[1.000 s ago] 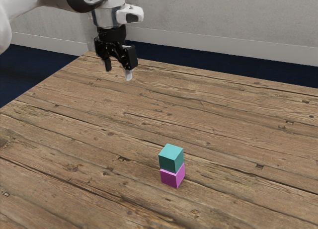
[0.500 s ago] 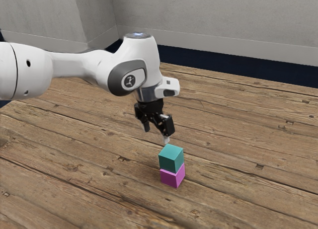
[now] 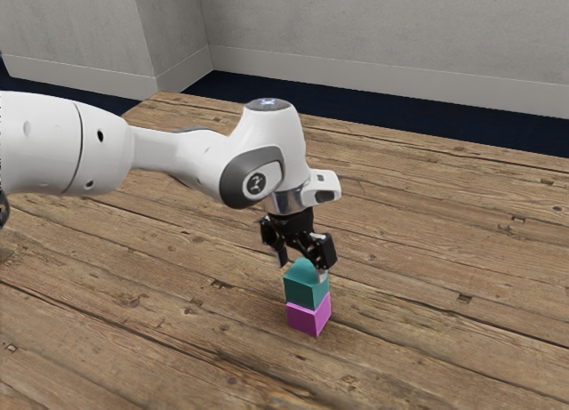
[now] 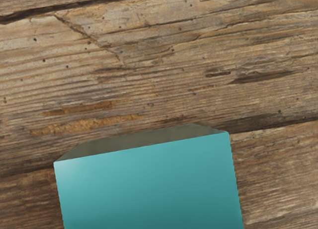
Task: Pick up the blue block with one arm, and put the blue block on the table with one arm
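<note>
My gripper [image 3: 303, 265] is right over the stack in the exterior view, its fingers apart and pointing down. The pale tip of one finger overlaps the upper edge of the teal-blue block [image 3: 307, 291]; whether it touches cannot be told. Part of the block's top is hidden by the hand. That block rests on a magenta block [image 3: 308, 318], which stands on the wooden table [image 3: 427, 241]. From the wrist view, the flat top of the blue block [image 4: 149, 189] is close beneath my hand.
Bare planks of the table surround the stack. A pale wall [image 3: 382, 36] with a light skirting runs behind the table, beyond a strip of dark blue floor [image 3: 373, 108].
My hand has come from high at the exterior view's left, moving down and toward the view's right, to the top of the stack. Both blocks stand where they were.
</note>
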Robot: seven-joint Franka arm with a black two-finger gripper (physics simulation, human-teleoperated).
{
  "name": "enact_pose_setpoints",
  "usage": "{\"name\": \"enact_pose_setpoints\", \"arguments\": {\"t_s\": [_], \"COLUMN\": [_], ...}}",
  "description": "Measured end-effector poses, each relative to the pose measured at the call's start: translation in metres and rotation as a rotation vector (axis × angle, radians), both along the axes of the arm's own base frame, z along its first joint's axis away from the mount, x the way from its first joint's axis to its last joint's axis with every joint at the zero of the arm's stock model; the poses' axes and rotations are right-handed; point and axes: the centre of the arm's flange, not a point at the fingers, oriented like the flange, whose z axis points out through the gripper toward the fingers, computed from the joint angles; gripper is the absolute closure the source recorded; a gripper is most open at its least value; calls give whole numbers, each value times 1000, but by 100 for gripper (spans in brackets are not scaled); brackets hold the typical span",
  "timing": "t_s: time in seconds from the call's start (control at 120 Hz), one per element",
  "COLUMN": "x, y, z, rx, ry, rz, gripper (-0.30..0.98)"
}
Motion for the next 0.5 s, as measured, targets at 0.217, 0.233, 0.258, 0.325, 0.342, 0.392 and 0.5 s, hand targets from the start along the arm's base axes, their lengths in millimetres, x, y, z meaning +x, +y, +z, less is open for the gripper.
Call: {"name": "enact_pose_setpoints", "arguments": {"t_s": [0.217,0.233,0.258,0.325,0.342,0.392,0.5], "x": [8,8,8,11,11,11,10], "y": [-3,-5,-6,-7,-7,-9,-13], "z": [-11,-11,-10,-13,-14,-16,-25], "rx": [23,24,25,30,33,36,48], "ry": [-1,-3,-5,-4,-4,-3,8], "rz": [12,11,10,14,16,17,17], "gripper": [0,0,0,0,0,0,0]}}
